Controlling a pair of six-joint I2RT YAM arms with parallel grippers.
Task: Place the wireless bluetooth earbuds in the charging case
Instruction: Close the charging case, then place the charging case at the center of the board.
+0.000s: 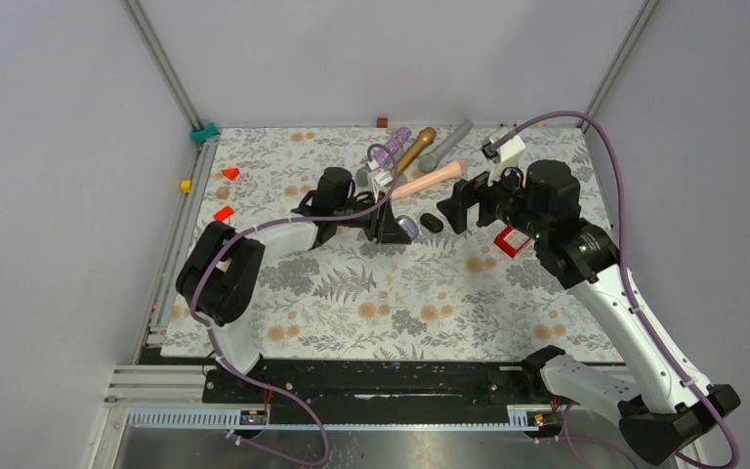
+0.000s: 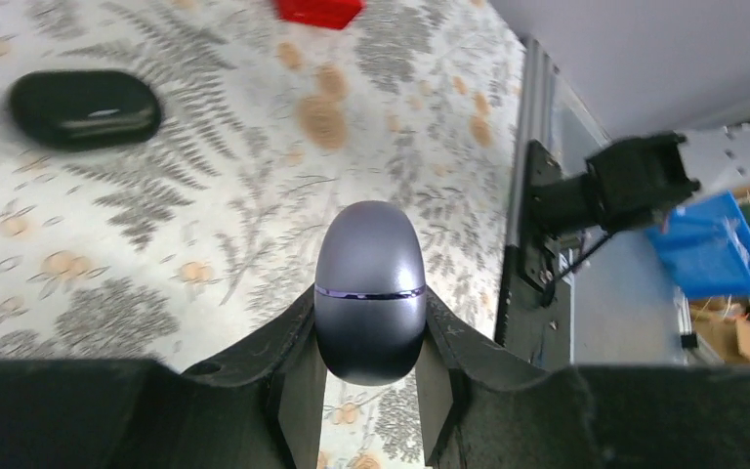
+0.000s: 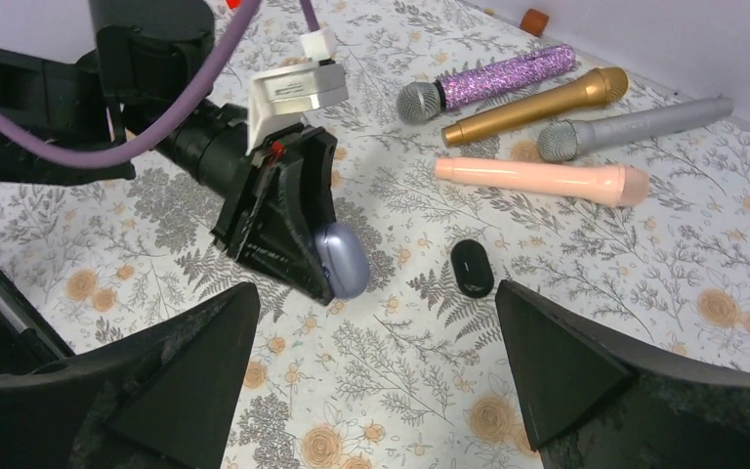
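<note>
Closed purple-grey case [image 2: 369,264] sat clamped between left gripper [image 2: 371,308] fingers. The right gripper [image 3: 376,298] was spread wide, empty, with the black case [image 3: 472,267] just ahead.

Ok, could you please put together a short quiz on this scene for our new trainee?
1. True or false: the purple case in the left gripper has its lid open.
2. How many microphones are in view? A) two B) four C) six
3. Which gripper is open and holding nothing?

Key:
1. False. The lid is shut.
2. B.
3. The right gripper.
</note>
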